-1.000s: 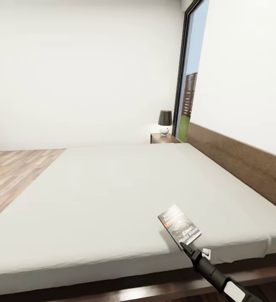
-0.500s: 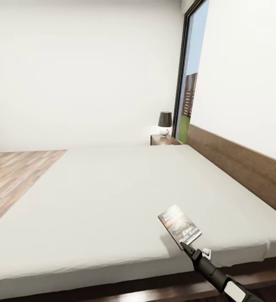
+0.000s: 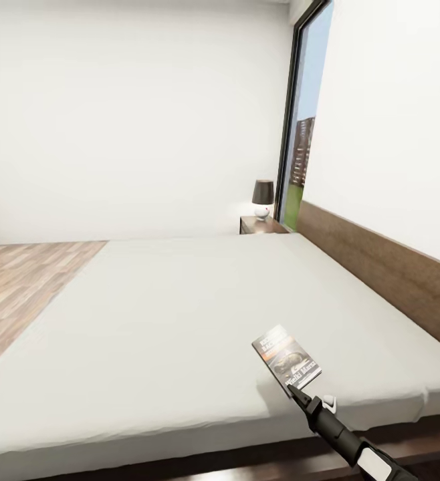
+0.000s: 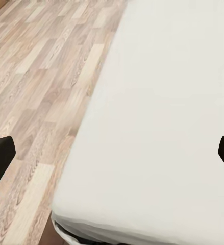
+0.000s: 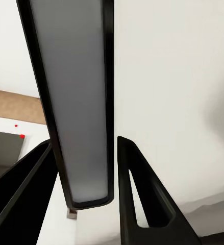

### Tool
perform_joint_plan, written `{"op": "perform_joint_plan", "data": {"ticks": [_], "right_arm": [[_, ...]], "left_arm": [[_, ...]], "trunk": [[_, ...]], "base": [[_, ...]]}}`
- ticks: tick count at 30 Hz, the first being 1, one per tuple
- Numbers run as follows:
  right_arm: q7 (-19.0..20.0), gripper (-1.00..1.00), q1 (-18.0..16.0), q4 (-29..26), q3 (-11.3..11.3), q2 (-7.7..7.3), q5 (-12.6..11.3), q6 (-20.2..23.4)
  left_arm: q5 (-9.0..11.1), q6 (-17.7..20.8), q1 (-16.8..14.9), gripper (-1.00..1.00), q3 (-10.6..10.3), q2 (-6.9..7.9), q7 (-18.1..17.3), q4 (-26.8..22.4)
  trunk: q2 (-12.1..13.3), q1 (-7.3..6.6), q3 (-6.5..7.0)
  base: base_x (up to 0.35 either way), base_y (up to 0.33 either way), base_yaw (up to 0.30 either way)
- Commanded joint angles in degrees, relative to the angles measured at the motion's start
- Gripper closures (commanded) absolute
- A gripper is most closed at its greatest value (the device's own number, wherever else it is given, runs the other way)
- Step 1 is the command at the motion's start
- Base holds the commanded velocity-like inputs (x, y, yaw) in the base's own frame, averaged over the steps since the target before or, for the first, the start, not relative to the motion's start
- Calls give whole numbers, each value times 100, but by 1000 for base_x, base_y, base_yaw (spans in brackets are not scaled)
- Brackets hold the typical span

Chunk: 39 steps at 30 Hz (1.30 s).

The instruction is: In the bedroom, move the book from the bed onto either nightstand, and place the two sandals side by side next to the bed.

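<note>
The book point(image 3: 286, 356), dark with an orange band and white lettering, is held tilted just above the near right part of the bed's grey mattress point(image 3: 180, 307). My right gripper point(image 3: 299, 394) is shut on its near edge. In the right wrist view the book point(image 5: 76, 102) stands edge-on between the two black fingers point(image 5: 142, 204). My left gripper point(image 4: 112, 158) is open and holds nothing, hovering over the mattress edge point(image 4: 163, 127) and the plank floor point(image 4: 40, 76). A dark nightstand point(image 3: 263, 225) stands at the far side of the bed by the window. The sandals are out of view.
A small lamp point(image 3: 263, 198) with a dark shade sits on the nightstand. The brown headboard point(image 3: 380, 274) runs along the right wall. A tall dark-framed window point(image 3: 300, 133) is behind the nightstand. Wood floor point(image 3: 19, 280) lies left of the bed.
The whole picture has shifted slightly, so the camera has moved. The book stays in the right gripper at about the same spot.
</note>
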Motion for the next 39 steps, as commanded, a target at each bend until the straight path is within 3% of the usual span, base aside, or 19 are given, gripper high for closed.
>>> {"op": "perform_joint_plan", "data": {"ticks": [1, 39], "right_arm": [[3, 100, -3, 1, 37, -3, -61, 49], [-56, 100, 2, 42, 37, 14, -67, 45]], "left_arm": [[35, 47, -3, -100, 7, 0, -8, -3], [26, 35, 0, -100, 7, -1, 1, -3]], "trunk": [[39, -23, 13], [1563, -858, 695]], "base": [[0, 0, 0], [0, 0, 0]]}}
